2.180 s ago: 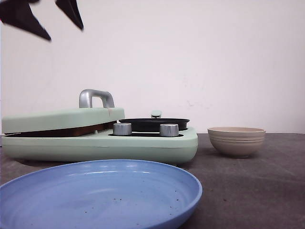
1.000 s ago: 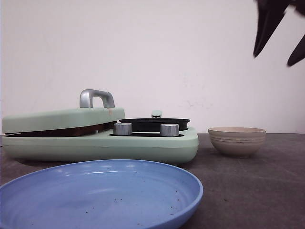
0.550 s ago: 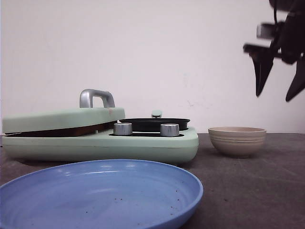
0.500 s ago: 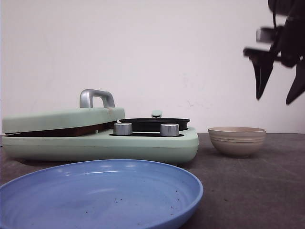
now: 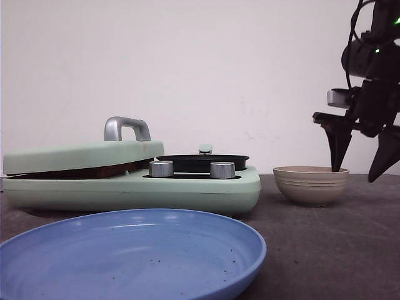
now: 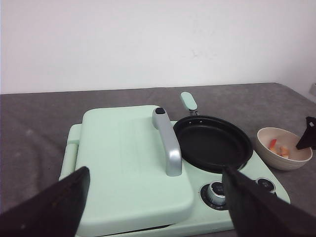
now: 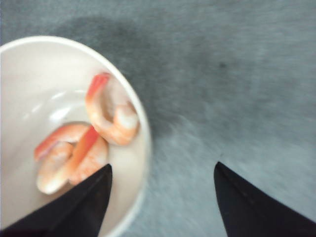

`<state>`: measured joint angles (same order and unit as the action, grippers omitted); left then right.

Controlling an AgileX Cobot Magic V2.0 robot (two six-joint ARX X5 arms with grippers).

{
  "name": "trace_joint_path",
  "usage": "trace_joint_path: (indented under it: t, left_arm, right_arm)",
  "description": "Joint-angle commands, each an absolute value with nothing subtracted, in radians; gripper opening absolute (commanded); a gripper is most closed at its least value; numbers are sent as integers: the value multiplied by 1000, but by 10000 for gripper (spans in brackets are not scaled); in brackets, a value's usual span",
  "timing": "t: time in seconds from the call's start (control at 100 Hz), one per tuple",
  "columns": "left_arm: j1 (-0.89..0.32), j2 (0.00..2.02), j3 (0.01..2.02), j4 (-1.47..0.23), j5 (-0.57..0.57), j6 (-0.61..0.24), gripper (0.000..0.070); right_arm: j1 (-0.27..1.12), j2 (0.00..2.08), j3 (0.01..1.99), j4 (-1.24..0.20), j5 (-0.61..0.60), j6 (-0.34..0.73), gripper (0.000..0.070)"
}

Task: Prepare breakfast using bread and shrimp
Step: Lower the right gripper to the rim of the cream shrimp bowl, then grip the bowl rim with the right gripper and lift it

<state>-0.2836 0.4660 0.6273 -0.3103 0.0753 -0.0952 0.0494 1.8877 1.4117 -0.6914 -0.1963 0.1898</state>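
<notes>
Right gripper (image 7: 160, 197) spread wide, empty — one finger inside the beige bowl (image 7: 140, 123), one outside; closing here risks pinching the rim, missing the shrimp (image 7: 111, 116).

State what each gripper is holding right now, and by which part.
Nothing is held. The right gripper is open above the rim of the beige bowl, the shrimp lying ungrasped inside. The left gripper is open above the green cooker, empty.
</notes>
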Motion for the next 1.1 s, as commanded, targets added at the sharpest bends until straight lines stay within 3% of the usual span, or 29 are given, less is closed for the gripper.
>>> trace_joint_path:
  t: [0.0, 0.18, 0.31, 0.37, 1.09]
  left_arm:
    - [-286, 469, 632, -300, 70, -95, 474]
    - [-286, 469, 632, -300, 70, -94, 474]
    - [-286, 469, 632, -300, 70, -94, 474]
    - [-286, 469, 632, -300, 70, -95, 474]
    - [-286, 469, 632, -300, 70, -94, 474]
  right_arm:
    - [49, 1922, 1436, -680, -213, 183, 369]
    - [49, 1954, 1436, -682, -211, 183, 305]
    - [49, 1954, 1436, -677, -212, 181, 119]
    - [49, 1954, 1436, -679, -214, 179, 74]
    - [78, 1954, 1436, -651, -248, 203, 63]
